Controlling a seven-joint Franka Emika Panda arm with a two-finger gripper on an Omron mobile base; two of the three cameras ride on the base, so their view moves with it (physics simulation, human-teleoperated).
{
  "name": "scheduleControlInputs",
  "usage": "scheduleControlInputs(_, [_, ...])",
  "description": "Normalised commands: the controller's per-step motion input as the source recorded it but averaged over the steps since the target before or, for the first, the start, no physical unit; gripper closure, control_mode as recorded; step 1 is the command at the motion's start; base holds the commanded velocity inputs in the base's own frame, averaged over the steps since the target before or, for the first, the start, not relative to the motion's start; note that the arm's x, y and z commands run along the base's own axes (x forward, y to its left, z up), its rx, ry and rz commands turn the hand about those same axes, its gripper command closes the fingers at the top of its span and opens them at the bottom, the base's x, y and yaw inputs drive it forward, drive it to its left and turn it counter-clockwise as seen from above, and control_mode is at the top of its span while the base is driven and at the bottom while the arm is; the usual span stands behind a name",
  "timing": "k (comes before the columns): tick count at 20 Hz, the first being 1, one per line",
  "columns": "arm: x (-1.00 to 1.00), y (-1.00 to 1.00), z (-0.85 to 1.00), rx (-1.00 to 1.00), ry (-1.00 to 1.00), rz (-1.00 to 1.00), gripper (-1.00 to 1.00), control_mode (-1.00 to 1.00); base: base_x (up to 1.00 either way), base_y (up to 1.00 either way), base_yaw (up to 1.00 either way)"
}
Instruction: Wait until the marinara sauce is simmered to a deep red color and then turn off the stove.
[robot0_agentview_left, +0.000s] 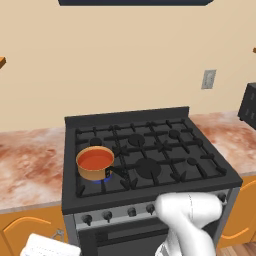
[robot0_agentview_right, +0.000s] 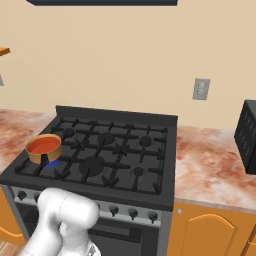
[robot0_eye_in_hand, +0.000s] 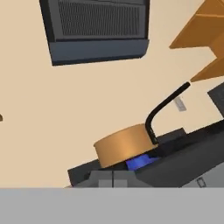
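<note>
The marinara sauce (robot0_agentview_left: 95, 159) fills a small orange-tan saucepan (robot0_agentview_left: 94, 170) left of centre in the left base view, on the front left burner of the black gas stove (robot0_agentview_left: 165, 150), with a blue flame (robot0_agentview_left: 102, 178) beneath. In the right base view the saucepan sits at the left edge. The sauce looks orange-red. The gripper's jaws are together, holding nothing. In the hand view the saucepan's dark handle (robot0_eye_in_hand: 164, 107) curves up right of centre.

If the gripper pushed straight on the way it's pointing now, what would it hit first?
Probably the saucepan on the stove: it sits near mid-frame in the hand view, above a blue flame. The stove's front edge lies below that line, but depth is unclear.
</note>
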Motion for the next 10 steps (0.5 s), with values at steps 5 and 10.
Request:
scheduleControlInputs(5, [-0.44, -0.52, 1.00, 0.33, -0.22, 0.15, 1.00, -1.00, 0.00, 0.00, 0.00])
scheduleControlInputs(10, [-0.66, -0.38, 1.00, 0.34, -0.15, 0.04, 1.00, -1.00, 0.00, 0.00, 0.00])
